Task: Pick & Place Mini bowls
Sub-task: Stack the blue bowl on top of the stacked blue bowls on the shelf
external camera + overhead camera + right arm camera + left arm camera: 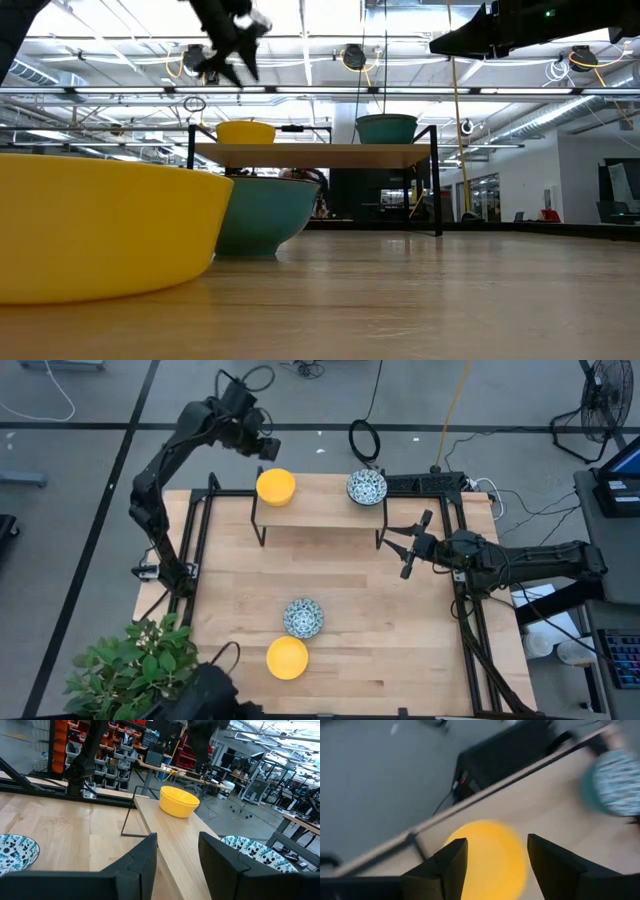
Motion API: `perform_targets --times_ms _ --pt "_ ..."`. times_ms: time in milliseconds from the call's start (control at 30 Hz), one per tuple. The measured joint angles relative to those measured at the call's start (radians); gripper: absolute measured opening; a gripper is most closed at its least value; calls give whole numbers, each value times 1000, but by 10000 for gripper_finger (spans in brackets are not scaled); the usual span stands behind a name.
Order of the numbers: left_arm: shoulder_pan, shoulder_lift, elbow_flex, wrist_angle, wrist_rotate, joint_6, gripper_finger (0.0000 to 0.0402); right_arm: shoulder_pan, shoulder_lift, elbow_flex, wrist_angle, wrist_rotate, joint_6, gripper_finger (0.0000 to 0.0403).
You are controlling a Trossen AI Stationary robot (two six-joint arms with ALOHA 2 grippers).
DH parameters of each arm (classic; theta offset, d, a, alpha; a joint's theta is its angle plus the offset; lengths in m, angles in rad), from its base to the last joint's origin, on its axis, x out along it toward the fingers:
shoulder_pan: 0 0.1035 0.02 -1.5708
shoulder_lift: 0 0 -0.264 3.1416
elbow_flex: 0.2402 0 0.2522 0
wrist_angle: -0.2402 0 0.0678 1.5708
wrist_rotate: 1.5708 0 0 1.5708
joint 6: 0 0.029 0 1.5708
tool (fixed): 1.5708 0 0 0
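Note:
A raised wooden shelf (320,512) stands at the table's far side. A yellow mini bowl (275,487) and a blue-green patterned mini bowl (367,487) sit on it. Another patterned bowl (303,618) and another yellow bowl (287,658) rest on the table near its near edge. My left gripper (268,450) hovers open just above and beyond the shelf's yellow bowl (487,857), touching nothing. My right gripper (398,550) is mostly shut off the shelf's right end, level and pointing toward the table's left side, with the shelf's two bowls ahead (179,801) (255,851).
A potted plant (130,660) stands at the near left corner. Black frame rails (200,550) run along both table sides, and a power strip with cables (430,482) lies beyond the shelf's right end. Bare wood lies between the shelf and the near bowls.

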Motion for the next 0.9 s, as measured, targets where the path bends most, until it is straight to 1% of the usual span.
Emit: perform_targets --times_ms 167,267,367,433,600,633,700,800,900 --pt "-94 -1 169 44 0 58 209 0 0 0 0 1 0 130" --pt "-177 -22 232 101 12 102 209 0 0 0 5 2 0 130" --pt "-287 -71 232 197 17 168 209 0 0 0 8 3 1 130" --pt "-377 -106 232 221 0 216 209 0 0 0 8 3 1 130" --pt "-645 -179 231 208 -80 288 209 0 0 0 14 3 20 130" --pt "-706 -187 232 198 -114 298 209 0 0 0 14 3 27 130" --pt "-842 -195 227 185 -237 306 209 0 0 0 13 3 29 130" --pt "-1046 -193 192 184 -531 260 209 0 0 0 11 2 43 130" --pt "-1219 -179 130 181 -781 219 209 0 0 0 11 2 55 130"
